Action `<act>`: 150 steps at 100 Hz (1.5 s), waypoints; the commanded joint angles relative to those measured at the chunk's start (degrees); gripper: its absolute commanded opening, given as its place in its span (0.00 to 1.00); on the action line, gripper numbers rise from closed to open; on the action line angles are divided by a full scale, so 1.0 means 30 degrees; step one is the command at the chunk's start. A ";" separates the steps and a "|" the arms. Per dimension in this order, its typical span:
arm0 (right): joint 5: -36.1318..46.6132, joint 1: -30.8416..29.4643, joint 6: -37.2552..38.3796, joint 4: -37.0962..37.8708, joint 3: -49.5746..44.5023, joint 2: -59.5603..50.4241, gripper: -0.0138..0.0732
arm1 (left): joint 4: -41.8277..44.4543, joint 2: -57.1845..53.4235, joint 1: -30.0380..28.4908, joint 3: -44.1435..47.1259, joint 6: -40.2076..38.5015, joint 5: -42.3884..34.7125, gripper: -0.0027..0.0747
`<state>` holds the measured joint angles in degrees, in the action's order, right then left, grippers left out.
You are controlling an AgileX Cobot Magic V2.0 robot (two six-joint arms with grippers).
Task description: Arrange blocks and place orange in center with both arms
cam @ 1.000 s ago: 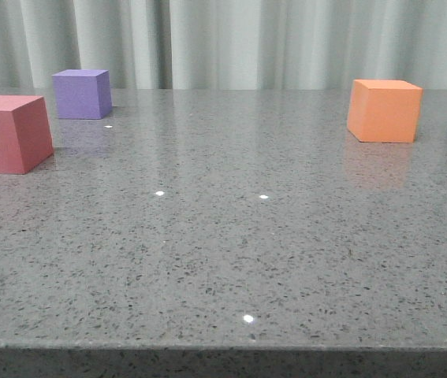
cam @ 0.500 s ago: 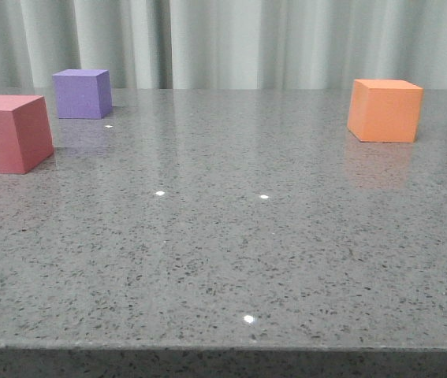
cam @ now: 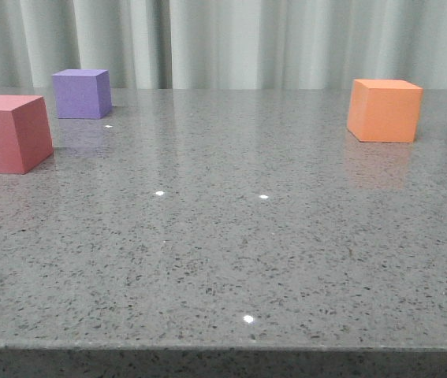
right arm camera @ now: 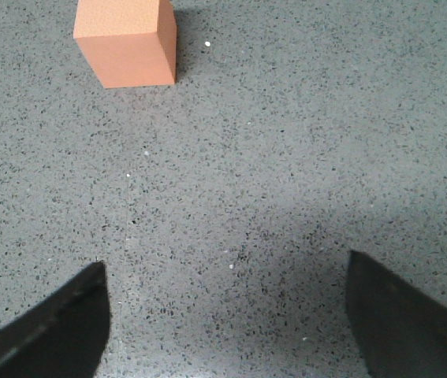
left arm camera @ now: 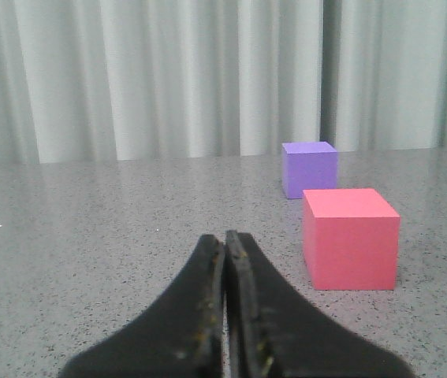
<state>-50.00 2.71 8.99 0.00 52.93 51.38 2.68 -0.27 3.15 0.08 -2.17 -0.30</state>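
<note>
In the front view the red-pink cube (cam: pixel 6 132) sits at the left edge, the purple cube (cam: pixel 82 93) behind it, and the orange cube (cam: pixel 384 109) at the far right. No gripper shows in that view. In the left wrist view my left gripper (left arm camera: pixel 225 236) is shut and empty, low over the table; the red-pink cube (left arm camera: pixel 350 238) and the purple cube (left arm camera: pixel 310 168) stand ahead of it, off to one side. In the right wrist view my right gripper (right arm camera: pixel 225 272) is open and empty above the table, the orange cube (right arm camera: pixel 127 42) well ahead of it.
The grey speckled stone table (cam: pixel 231 244) has its front edge near the bottom of the front view. A pale pleated curtain (cam: pixel 231 39) hangs behind the table.
</note>
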 commanded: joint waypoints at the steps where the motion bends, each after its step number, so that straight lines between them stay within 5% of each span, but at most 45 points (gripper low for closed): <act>1: 0.1238 -0.0084 -0.0050 -0.0226 0.0685 -0.0063 0.91 | 0.0013 -0.0583 -0.0021 0.0818 -0.0071 -0.1549 0.01; 46: 0.1434 0.2255 -0.0695 -0.0870 0.5604 0.5764 0.91 | 0.0013 -0.0583 -0.0021 0.0818 -0.0071 -0.1549 0.01; 95: 0.0938 0.2421 -0.0695 -0.0696 1.2565 1.4217 0.91 | 0.0013 -0.0583 -0.0021 0.0818 -0.0071 -0.1549 0.01; 130: 0.0823 0.2421 -0.0695 -0.0210 1.3485 1.7054 0.91 | 0.0013 -0.0583 -0.0021 0.0818 -0.0071 -0.1549 0.01; 150: 0.0878 0.2421 -0.0678 -0.0188 1.3511 1.7348 0.68 | 0.0013 -0.0583 -0.0021 0.0818 -0.0071 -0.1549 0.01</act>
<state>-49.34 9.91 7.57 -1.31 91.44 106.40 2.68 -0.27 3.15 0.08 -2.17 -0.30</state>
